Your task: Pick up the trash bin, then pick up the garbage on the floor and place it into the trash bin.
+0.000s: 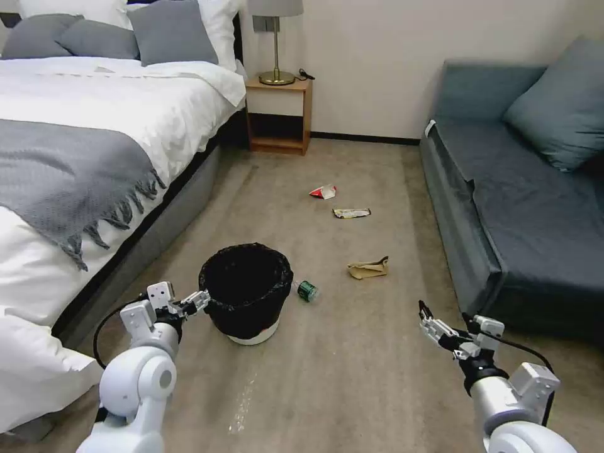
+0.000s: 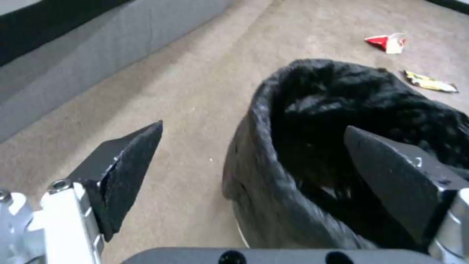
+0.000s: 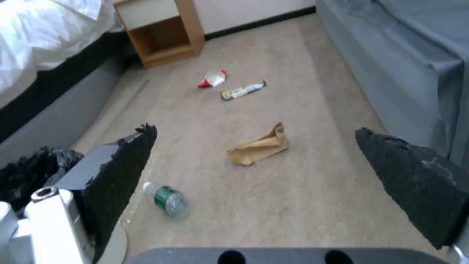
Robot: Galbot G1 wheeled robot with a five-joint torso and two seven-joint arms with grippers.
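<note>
Here left claw gapes wide astride trash bin rim.

Both arms are glossy white with rounded joint housings, grey-ringed at the elbow, seen lower left and lower right of the head view. Black collars join the wrists to silver-white bracket blocks. A black cable loops beside each forearm. The left gripper and right gripper carry black, wedge-shaped fingers with rough, frayed padding. A silver screw sits at the finger base.
</note>
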